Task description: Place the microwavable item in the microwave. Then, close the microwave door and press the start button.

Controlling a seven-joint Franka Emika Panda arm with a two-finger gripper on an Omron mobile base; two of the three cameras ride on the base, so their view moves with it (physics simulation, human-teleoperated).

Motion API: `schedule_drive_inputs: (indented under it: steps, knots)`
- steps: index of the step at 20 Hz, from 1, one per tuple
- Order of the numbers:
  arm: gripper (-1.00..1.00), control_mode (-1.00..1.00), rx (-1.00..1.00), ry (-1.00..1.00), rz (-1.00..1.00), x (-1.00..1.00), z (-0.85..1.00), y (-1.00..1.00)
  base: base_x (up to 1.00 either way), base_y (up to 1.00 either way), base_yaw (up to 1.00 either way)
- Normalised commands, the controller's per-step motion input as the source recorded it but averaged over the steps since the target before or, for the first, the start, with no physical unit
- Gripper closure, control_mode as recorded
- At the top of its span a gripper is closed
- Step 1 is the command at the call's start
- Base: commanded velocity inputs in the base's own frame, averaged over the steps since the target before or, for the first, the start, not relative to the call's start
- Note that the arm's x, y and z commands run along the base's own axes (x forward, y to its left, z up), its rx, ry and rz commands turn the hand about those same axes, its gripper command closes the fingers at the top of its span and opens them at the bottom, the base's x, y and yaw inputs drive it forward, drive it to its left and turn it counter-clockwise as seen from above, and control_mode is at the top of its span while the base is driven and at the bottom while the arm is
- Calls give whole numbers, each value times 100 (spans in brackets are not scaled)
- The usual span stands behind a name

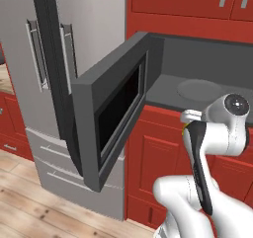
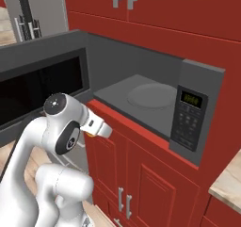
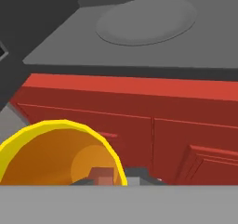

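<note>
Pincer (image 3: 114, 179) is pinching the yellow cup (image 3: 56, 153) just short of the open microwave (image 2: 155, 103), lined up for the turntable (image 3: 145, 21).

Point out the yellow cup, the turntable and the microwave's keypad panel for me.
yellow cup (image 3: 51, 153): hand view, orange inner wall.
turntable (image 2: 151, 95): right base view, middle of the round plate.
keypad panel (image 2: 187, 122): right base view, buttons below the green display.

We were clearly looking at a home kitchen: red cabinets (image 2: 141, 183) above and below, a built-in microwave (image 2: 155, 108) with its door (image 1: 111, 118) hanging open, a tall silver fridge (image 1: 59, 59), wood plank floor (image 1: 29, 207), and a bit of light countertop (image 2: 229, 186).
</note>
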Motion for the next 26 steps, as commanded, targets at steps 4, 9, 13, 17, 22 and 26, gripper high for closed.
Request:
schedule_drive_inputs:
  steps: [4,9,13,17,22,26]
  knots:
    - [100,100,0,0,0,0,0,0,25,-6,4]
    - [100,-100,0,-2,-4,19,13,-13,5,0,0]
    - [100,-100,0,-5,-6,43,57,-62,0,0,0]
    - [100,-100,0,0,-11,39,42,-79,0,0,0]
    - [100,-100,1,4,-17,71,17,-63,0,0,0]
    - [100,-100,0,0,-9,84,0,-4,0,0,0]
